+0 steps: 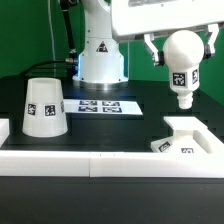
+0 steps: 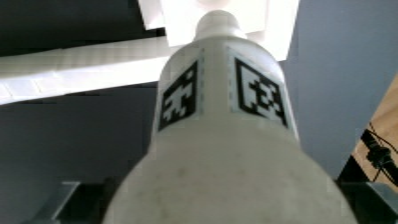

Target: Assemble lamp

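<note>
If lowered from here with the neck off-centre, would catch the rim of the recess instead of seating.

Stands at middle left of the exterior view: shade (image 1: 45,107), wide end down on the black table (image 1: 130,130), well apart from everything else. At risk only from a wide sweep of the arm.

Sits at lower right, just above the white rail (image 1: 60,160) in the frame: base (image 1: 185,142), loose, recess facing up. Could slide or tip if pushed from one side rather than straight down.

Hangs at upper right, over the base and clear of it: bulb (image 1: 182,75), neck pointing down. Fills most of the wrist view as well, that bulb (image 2: 222,140), narrow tip toward the upper middle of the frame. Cannot tell how well centred over the recess.

Clamps the bulb's round head from both sides: gripper (image 1: 180,52), spread wide yet pressed against the ball. Offers little purchase on so curved a surface. Might let the bulb swivel or slip under any sideways load at contact, and so jam or drop.
</note>
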Robot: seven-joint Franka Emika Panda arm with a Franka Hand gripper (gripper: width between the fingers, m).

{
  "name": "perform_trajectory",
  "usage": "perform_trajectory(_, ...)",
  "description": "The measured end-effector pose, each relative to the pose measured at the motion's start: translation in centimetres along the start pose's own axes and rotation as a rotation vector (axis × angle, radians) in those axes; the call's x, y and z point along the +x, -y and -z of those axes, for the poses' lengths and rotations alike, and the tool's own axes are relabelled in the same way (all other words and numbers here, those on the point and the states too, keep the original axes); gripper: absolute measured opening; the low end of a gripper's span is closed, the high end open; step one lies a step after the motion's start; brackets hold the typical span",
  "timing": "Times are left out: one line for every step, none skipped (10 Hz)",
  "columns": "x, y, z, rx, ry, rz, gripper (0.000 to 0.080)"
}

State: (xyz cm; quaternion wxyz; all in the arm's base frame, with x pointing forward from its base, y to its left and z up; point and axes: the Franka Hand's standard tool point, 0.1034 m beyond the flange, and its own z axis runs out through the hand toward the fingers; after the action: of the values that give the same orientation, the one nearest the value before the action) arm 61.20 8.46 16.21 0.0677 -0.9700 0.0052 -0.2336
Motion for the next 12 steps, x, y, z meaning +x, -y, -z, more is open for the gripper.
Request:
perform_trajectory(-0.28, 0.77, -0.06, 0.003, -0.002, 0.013, 0.0578)
perform_trajectory(-0.58, 0.96, -0.12, -0.001, -0.011, 0.019, 0.0578)
perform_trajectory(-0.61, 0.67, -0.15, -0.002, -0.007, 0.015, 0.0578)
perform_trajectory(-0.62, 0.63, -0.16, -0.002, -0.006, 0.014, 0.0578)
perform_trajectory(-0.65, 0.63, -0.18, -0.002, -0.006, 0.014, 0.0578)
perform_trajectory(-0.69, 0.64, -0.22, -0.002, -0.005, 0.015, 0.0578)
perform_trajectory(-0.53, 1.04, -0.36, -0.007, -0.024, 0.063, 0.0578)
perform_trajectory(-0.63, 1.23, -0.71, -0.010, -0.031, 0.120, 0.0578)
perform_trajectory(-0.77, 1.13, -0.96, -0.013, -0.031, 0.143, 0.0578)
perform_trajectory(-0.79, 1.13, -0.98, -0.013, -0.030, 0.140, 0.0578)
perform_trajectory(-0.81, 1.12, -1.00, -0.013, -0.029, 0.140, 0.0578)
perform_trajectory(-0.84, 1.11, -1.03, -0.013, -0.029, 0.140, 0.0578)
